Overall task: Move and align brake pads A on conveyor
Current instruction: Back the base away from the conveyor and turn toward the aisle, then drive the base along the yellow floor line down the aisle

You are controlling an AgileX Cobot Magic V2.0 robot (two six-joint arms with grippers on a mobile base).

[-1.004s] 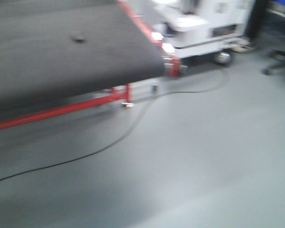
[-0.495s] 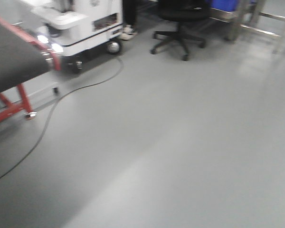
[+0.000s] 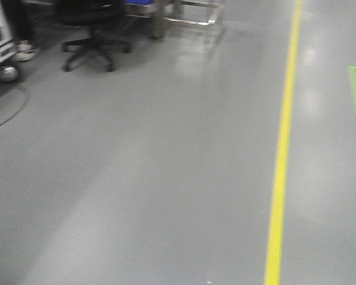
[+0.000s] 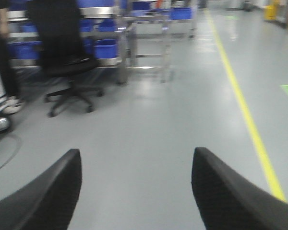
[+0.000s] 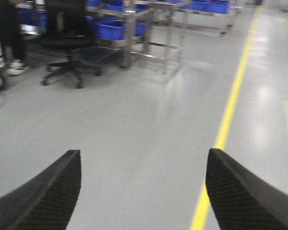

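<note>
The brake pads A and the conveyor are out of view in every current frame. My left gripper (image 4: 137,155) is open, its two black fingers spread wide over bare grey floor with nothing between them. My right gripper (image 5: 143,155) is open too, fingers far apart above the floor, empty. Neither gripper shows in the front view.
A black office chair (image 3: 86,35) (image 4: 67,72) (image 5: 67,48) stands at the far left. A steel rack with blue bins (image 4: 105,45) (image 5: 149,24) stands behind it. A yellow floor line (image 3: 282,154) (image 4: 245,110) (image 5: 225,129) runs along the right. A person's shoes (image 3: 25,52) and a white machine's wheel (image 3: 7,72) are at the left edge.
The front view has swung right: the conveyor and white machine slid out to the left, and the chair, rack and yellow line came in.
</note>
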